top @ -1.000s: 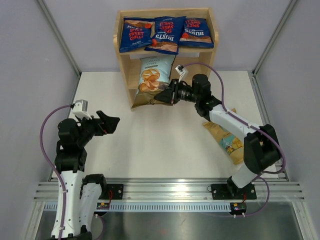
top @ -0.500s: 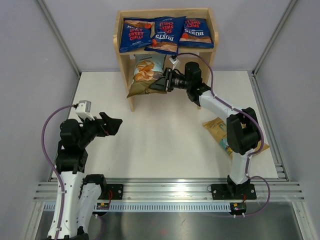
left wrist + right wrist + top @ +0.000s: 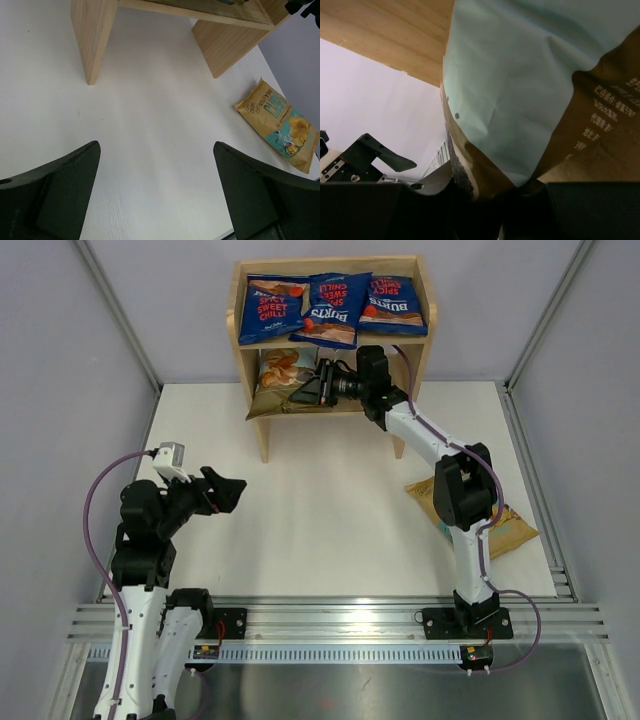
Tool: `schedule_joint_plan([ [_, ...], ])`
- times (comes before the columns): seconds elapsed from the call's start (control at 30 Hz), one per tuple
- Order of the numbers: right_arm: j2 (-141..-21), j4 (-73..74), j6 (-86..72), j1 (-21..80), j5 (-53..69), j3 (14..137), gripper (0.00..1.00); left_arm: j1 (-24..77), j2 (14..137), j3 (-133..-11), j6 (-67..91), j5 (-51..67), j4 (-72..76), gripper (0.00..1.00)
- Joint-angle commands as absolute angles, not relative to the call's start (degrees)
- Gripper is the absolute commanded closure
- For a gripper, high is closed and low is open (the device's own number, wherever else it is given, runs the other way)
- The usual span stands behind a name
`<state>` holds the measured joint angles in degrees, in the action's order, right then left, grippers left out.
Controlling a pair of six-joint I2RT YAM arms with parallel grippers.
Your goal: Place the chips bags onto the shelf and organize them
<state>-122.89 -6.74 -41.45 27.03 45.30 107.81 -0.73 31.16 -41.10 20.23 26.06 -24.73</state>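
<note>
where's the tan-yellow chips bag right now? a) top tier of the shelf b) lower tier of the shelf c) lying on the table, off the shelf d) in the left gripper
c: the tan-yellow bag lies flat on the table, apart from the shelf; the right gripper holds the pale blue-white bag instead.

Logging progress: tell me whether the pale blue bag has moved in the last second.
Yes. Gripped by the right end effector, the pale blue bag went from in front of the shelf back into its lower tier.
</note>
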Motion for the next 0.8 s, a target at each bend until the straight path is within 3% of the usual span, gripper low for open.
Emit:
schedule_joint_plan([
  [0.0,-125.41,-5.89,-42.88,26.63,48.77,113.1,0.68,-0.35,30.5,-41.13,18.9,24.96,-23.91,0.01],
  [0.2,-128.41,-2.11,-43.07,26.72,51.77,118.91,0.63,-0.44,30.15,-40.96,18.81,24.87,-24.17,0.01],
  [0.4,-123.58,-4.39,-45.08,26.89,45.53,111.28,0.55,-0.44,30.67,-41.13,18.55,24.96,-23.91,0.01],
  [0.43,-123.4,-4.22,-45.78,26.98,44.4,110.83,0.42,-0.44,30.67,-41.22,18.54,25.05,-23.91,0.01],
  [0.5,-122.18,-3.26,-46.06,26.81,43.69,109.95,0.32,-0.35,30.76,-41.22,18.37,25.22,-23.91,0.01],
  [0.67,-119.45,3.33,-41.76,26.72,39.2,108.37,0.29,1.05,30.76,-41.22,18.19,25.84,-23.82,0.01],
  [0.77,-117.43,4.13,-41.57,26.28,37.97,106.27,0.19,1.14,30.94,-41.13,18.11,26.54,-23.73,0.01],
])
